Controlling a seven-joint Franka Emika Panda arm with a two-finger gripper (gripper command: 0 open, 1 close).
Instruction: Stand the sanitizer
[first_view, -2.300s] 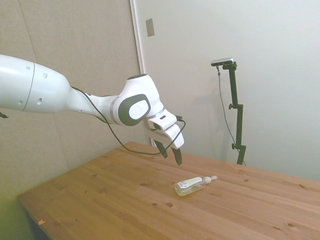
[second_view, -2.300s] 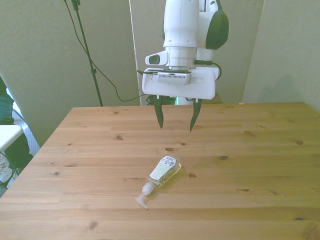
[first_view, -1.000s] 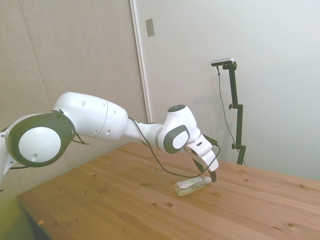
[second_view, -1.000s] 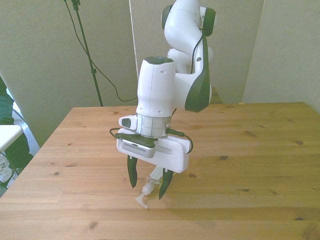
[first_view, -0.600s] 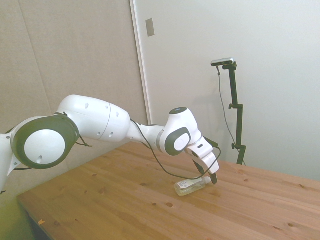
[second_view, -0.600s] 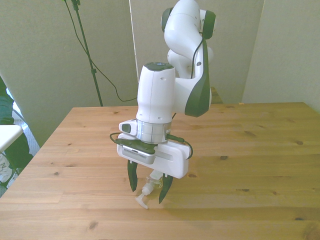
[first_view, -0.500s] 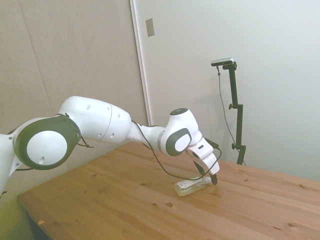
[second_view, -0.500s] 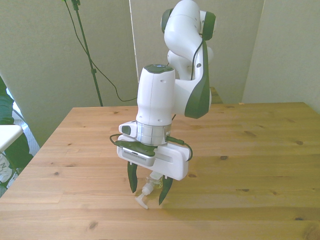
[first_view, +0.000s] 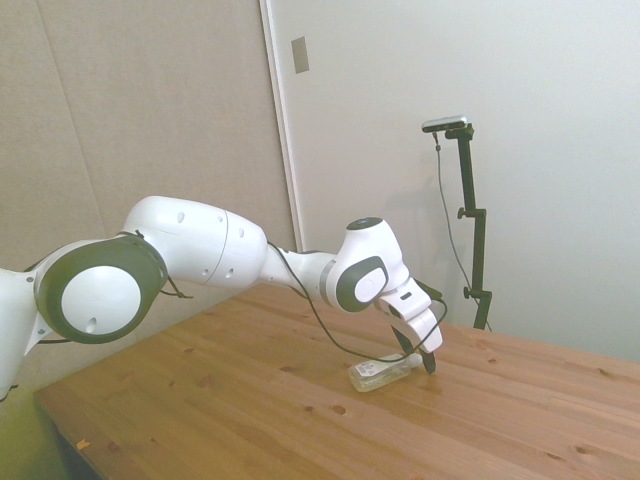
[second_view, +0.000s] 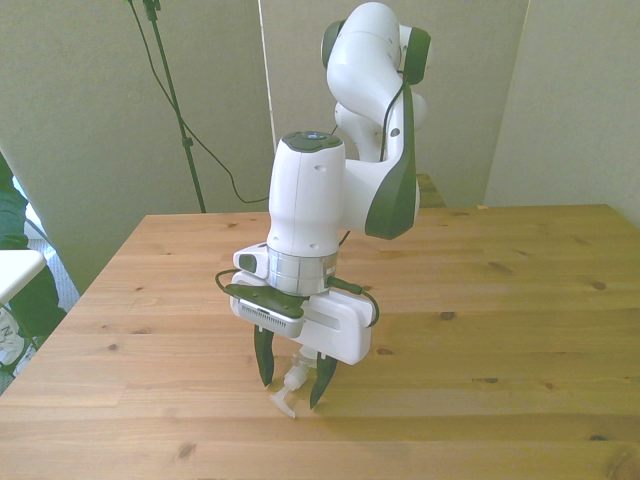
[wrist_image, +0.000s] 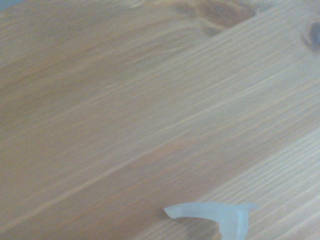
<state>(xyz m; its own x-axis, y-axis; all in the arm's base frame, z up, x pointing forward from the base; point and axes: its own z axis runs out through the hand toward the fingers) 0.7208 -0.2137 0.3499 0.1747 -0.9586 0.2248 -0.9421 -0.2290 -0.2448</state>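
The sanitizer (first_view: 378, 373) lies on its side on the wooden table (first_view: 250, 400), a small clear bottle with pale liquid and a white label. Its white pump end (second_view: 293, 380) points toward the table's near edge in the front view. My gripper (second_view: 289, 393) is open and low over that end, with one dark finger on each side of the pump neck. The arm hides the bottle's body in the front view. In the side view the gripper (first_view: 425, 362) covers the pump end. The wrist view shows only the white nozzle (wrist_image: 215, 214) over wood grain.
A person's dark sleeve (second_view: 8, 215) and a white surface (second_view: 15, 272) sit at the front view's left edge, off the table. The table's near edge (second_view: 320, 465) is well beyond the nozzle.
The gripper came down from above the table's middle to the bottle's pump end and has sunk slightly lower around it. The sanitizer has not moved.
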